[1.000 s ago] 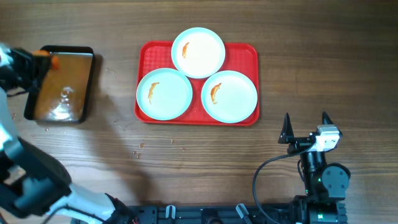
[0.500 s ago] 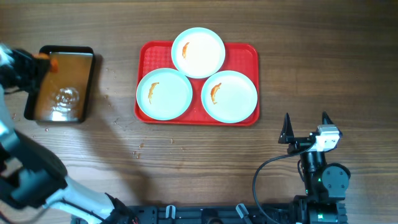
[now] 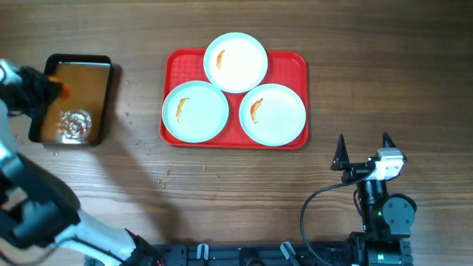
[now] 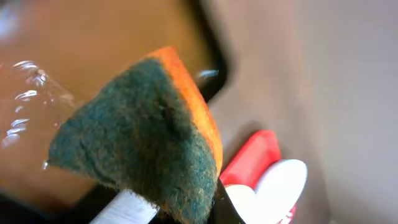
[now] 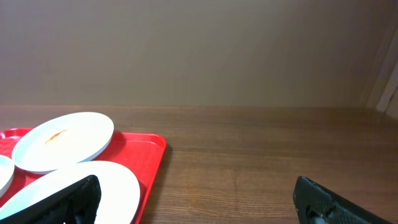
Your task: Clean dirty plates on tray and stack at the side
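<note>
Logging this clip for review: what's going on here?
The left end effector holds a green-and-orange sponge over the black pan of brownish water. All three plates sit on the red tray, each with an orange smear, none stacked yet. The right end effector is open and holds nothing.

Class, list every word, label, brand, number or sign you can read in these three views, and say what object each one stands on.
No readable text in any view.
The tray, the three plates, the black pan and the sponge are all plain, with no print or logo.
The white wrist block on the right arm is too small to show any marking.
</note>
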